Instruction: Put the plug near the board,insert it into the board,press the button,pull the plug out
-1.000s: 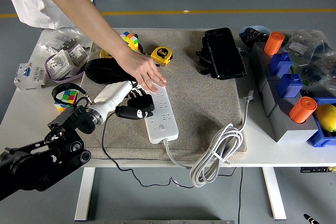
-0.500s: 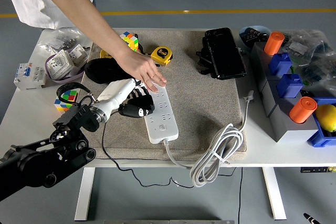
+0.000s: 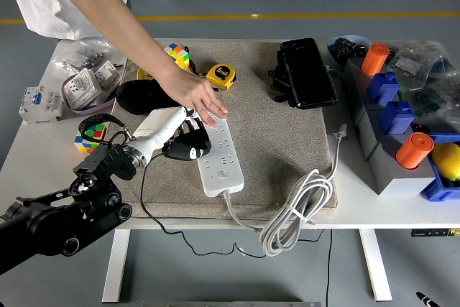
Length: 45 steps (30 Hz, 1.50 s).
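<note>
Left hand (image 3: pixel 188 136) reaching in from lower left, fingers curled around black plug (image 3: pixel 184 152), held against left edge of white board (image 3: pixel 220 152). One person's hand (image 3: pixel 201 100) pressing board's far end. Two orange cylinders on desk (image 3: pixel 43 141).

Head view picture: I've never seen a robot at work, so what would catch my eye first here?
Probably the meeting of hands at the table's middle: a person's hand reaching from the far side rests on the far end of a white power strip, while the robot's left hand holds a black plug beside the strip's left edge. Next, the bright colours: orange cylinders on blue and grey blocks at the right, and a yellow tape measure behind.
</note>
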Each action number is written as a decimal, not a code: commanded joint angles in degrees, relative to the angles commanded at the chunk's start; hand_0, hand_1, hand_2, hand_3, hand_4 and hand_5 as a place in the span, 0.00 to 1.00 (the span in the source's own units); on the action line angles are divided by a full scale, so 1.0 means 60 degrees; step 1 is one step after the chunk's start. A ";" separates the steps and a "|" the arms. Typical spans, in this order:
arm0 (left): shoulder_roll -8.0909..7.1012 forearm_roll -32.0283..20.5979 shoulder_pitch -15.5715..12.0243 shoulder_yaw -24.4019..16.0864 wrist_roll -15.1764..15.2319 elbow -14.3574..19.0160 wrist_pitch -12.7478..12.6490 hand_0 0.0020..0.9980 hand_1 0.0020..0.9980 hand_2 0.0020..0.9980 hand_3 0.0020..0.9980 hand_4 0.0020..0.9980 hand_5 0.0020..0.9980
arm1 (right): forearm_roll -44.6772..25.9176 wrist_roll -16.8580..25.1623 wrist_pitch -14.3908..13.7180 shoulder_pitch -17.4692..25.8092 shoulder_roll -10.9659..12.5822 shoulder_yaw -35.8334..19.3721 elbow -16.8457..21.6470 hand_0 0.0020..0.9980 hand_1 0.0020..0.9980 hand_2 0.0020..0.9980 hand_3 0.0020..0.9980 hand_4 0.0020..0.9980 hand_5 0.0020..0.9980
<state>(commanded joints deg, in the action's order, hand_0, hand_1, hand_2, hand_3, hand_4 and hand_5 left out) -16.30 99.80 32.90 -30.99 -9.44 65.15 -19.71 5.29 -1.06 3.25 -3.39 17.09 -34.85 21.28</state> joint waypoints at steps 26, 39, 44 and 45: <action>-0.0856 0.0007 -0.0525 -0.0942 0.0833 0.0384 -0.0391 0.22 0.31 0.33 0.49 0.72 0.07 | -0.0028 0.0030 -0.0035 -0.0005 0.0049 0.0103 0.0006 0.66 0.70 0.71 0.63 0.92 0.52; -0.1199 0.0243 -0.1090 -0.1172 0.1164 -0.0299 -0.0500 0.23 0.31 0.34 0.50 0.72 0.08 | 0.0005 0.0040 -0.0036 0.0054 -0.0023 -0.0030 0.0014 0.66 0.70 0.71 0.63 0.92 0.52; -0.1158 0.0172 -0.1100 -0.1202 0.1323 -0.0369 -0.0623 0.26 0.39 0.43 0.53 0.73 0.10 | 0.0015 0.0043 -0.0041 0.0052 -0.0041 -0.0104 0.0021 0.66 0.70 0.71 0.63 0.92 0.52; -0.1147 0.0165 -0.1097 -0.1226 0.1308 -0.0367 -0.0619 0.26 0.39 0.43 0.53 0.73 0.10 | 0.0010 0.0043 -0.0041 0.0051 -0.0045 -0.0114 0.0018 0.66 0.70 0.71 0.63 0.92 0.52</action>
<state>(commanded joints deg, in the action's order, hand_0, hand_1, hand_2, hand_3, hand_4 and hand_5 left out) -23.19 100.79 26.32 -38.34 -1.59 62.95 -23.42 5.35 -0.80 3.00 -3.08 16.82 -35.53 21.39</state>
